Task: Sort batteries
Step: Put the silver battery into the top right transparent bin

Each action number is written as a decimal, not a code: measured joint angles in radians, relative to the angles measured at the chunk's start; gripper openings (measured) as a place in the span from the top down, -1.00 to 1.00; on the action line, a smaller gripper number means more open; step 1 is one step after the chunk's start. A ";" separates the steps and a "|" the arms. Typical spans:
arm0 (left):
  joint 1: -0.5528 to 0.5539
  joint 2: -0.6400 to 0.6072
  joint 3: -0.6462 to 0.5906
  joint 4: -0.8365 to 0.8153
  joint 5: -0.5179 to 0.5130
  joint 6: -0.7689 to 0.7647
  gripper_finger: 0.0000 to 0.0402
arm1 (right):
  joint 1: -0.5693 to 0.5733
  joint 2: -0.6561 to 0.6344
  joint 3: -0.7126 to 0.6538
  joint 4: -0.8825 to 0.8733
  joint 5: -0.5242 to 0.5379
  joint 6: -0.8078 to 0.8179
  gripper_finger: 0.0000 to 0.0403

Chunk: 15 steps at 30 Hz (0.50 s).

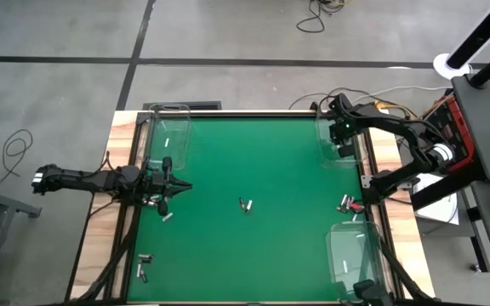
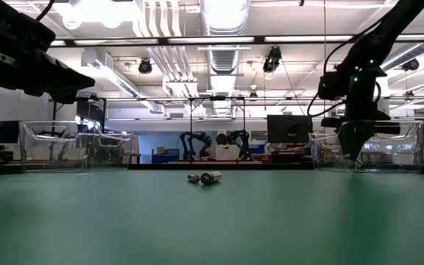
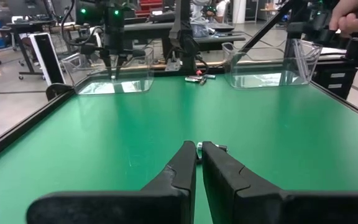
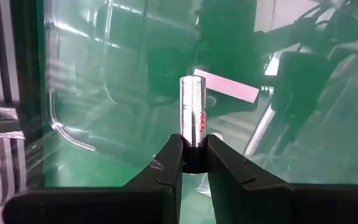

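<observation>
My right gripper [image 4: 192, 154] hangs over the clear tray [image 1: 339, 144] at the far right corner, shut on a silver battery [image 4: 192, 115]. My left gripper [image 3: 199, 163] is shut and holds nothing, low over the green mat's left side [image 1: 181, 185]. A pair of batteries [image 1: 245, 205] lies on its side mid-mat, also seen in the low view [image 2: 205, 177]. More batteries lie by the left gripper [image 1: 167, 217], at the near left [image 1: 142, 265] and at the right edge [image 1: 347, 204]. My right gripper pinches the silver battery by one end [image 4: 193, 144] between its two fingertips. The fingers point down and the battery runs on along them, past their tips. It is lifted clear, over the tray's floor.
Two more clear trays stand on the mat, one at the far left [image 1: 168, 136] and one at the near right [image 1: 351, 251]. The mat's raised dark rim [image 1: 253, 113] bounds it. A wide bare stretch of mat lies between the arms.
</observation>
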 joint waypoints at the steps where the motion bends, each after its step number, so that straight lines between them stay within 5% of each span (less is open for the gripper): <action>1: 0.000 0.000 0.000 0.001 -0.008 0.000 0.96 | 0.000 0.000 0.000 -0.002 0.000 0.000 0.77; 15: 0.000 0.000 0.000 0.002 -0.031 0.000 0.96 | 0.003 -0.012 -0.002 -0.037 -0.003 -0.002 0.29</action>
